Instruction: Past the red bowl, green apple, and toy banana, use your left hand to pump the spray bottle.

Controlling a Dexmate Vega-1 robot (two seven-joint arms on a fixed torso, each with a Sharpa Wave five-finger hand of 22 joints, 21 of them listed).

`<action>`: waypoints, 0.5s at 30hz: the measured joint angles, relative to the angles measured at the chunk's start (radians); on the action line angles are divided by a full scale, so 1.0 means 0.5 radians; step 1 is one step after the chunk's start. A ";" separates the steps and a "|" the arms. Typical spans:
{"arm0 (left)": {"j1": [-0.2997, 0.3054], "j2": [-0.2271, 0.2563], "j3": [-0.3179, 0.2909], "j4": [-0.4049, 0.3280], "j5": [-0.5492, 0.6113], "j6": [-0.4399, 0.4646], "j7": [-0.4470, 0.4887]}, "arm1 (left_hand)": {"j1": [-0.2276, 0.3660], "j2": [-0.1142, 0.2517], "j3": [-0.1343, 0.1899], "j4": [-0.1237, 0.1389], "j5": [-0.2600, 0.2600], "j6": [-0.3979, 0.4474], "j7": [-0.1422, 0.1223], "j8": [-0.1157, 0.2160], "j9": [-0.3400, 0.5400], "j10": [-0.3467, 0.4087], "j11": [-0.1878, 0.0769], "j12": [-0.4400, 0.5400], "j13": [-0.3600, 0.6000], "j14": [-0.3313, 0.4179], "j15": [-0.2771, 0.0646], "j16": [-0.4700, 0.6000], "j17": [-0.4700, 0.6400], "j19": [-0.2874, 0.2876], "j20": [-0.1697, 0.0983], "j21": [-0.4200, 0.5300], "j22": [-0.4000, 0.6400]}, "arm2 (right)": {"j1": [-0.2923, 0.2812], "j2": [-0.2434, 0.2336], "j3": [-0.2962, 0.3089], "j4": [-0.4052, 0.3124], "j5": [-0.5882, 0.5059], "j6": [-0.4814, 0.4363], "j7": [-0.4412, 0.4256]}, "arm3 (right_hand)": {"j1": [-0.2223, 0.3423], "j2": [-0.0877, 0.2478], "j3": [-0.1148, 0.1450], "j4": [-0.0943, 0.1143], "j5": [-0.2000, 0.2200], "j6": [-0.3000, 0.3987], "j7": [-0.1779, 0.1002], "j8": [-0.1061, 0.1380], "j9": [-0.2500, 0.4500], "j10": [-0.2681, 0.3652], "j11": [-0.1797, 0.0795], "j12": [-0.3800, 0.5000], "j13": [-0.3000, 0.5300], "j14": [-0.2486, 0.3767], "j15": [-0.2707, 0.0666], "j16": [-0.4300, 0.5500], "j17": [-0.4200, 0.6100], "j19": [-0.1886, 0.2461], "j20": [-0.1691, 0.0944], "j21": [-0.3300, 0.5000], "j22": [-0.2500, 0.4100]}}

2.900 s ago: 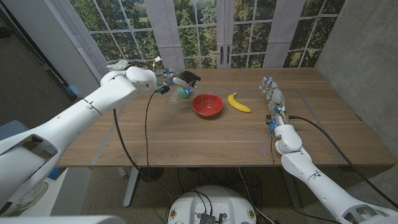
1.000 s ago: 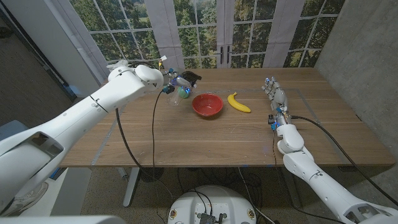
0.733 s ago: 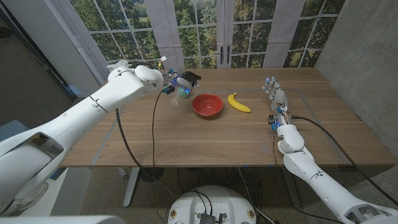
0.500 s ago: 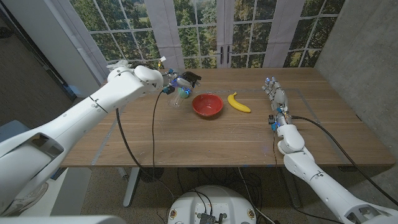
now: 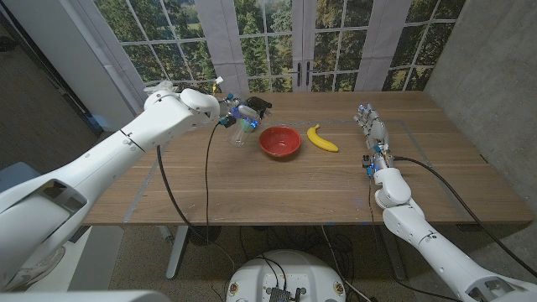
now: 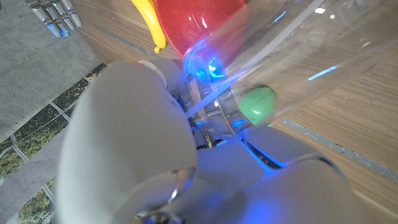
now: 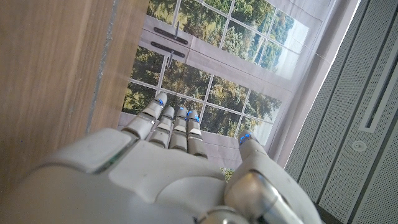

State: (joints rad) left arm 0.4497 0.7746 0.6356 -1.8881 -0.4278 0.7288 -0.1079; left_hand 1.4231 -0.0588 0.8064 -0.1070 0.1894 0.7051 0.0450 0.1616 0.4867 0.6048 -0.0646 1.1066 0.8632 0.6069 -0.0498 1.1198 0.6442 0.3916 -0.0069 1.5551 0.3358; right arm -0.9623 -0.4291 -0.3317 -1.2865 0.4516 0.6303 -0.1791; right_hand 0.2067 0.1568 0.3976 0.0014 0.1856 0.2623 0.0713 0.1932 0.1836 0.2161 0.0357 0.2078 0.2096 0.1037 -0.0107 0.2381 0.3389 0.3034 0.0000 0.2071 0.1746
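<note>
Since the shot a few seconds back my left arm has shifted only a little over the far left part of the bench [image 5: 277,189], and for the last second it's barely budged. My left hand [image 5: 237,112] is wrapped around the spray bottle [image 5: 241,126], which is clear plastic with a dark head, sitting near the far edge just left of the red bowl [image 5: 279,141]. In the left wrist view the fingers [image 6: 261,143] are curled against the see-through bottle [image 6: 292,56], blue lights glowing. The green apple [image 5: 249,126] shows through or right beside the bottle, hard to say which; up close it's a green blob [image 6: 257,104] behind the plastic. The bowl [image 6: 199,18] is just past it, and the toy banana [image 5: 321,139] lies to the bowl's right, apart from it.

My right hand [image 5: 370,130] is over on the right side of the bench, holding nothing, fingers [image 7: 171,127] straight and close together, pointing toward the windows.
</note>
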 measured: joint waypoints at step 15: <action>-0.022 -0.017 -0.001 0.040 -0.036 -0.009 -0.006 | 0.008 -0.008 0.014 0.003 0.004 0.765 -0.005 0.331 -0.062 -0.033 -0.009 0.119 -0.009 -0.036 -0.015 0.084 0.000 -0.027 0.016 0.000 0.008 | 0.013 0.005 0.000 0.013 -0.008 -0.016 -0.012 | 0.000 0.000 0.008 -0.008 0.000 0.000 0.000 0.000 0.000 0.000 0.000 0.000 0.000 0.000 0.000 0.000 0.000 0.000 0.000 0.000 0.000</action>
State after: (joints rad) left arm 0.4388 0.7661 0.6350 -1.8681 -0.4460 0.7241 -0.1108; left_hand 1.4271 -0.0629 0.8132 -0.1053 0.1916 1.0874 0.0427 0.3271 0.4559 0.5884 -0.0690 1.1661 0.8586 0.5890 -0.0573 1.1617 0.6442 0.3781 0.0011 1.5550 0.3397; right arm -0.9561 -0.4267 -0.3315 -1.2800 0.4477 0.6222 -0.1852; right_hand 0.2068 0.1569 0.4018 -0.0029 0.1856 0.2623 0.0713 0.1932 0.1835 0.2161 0.0357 0.2077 0.2095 0.1037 -0.0107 0.2381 0.3389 0.3034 -0.0001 0.2072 0.1745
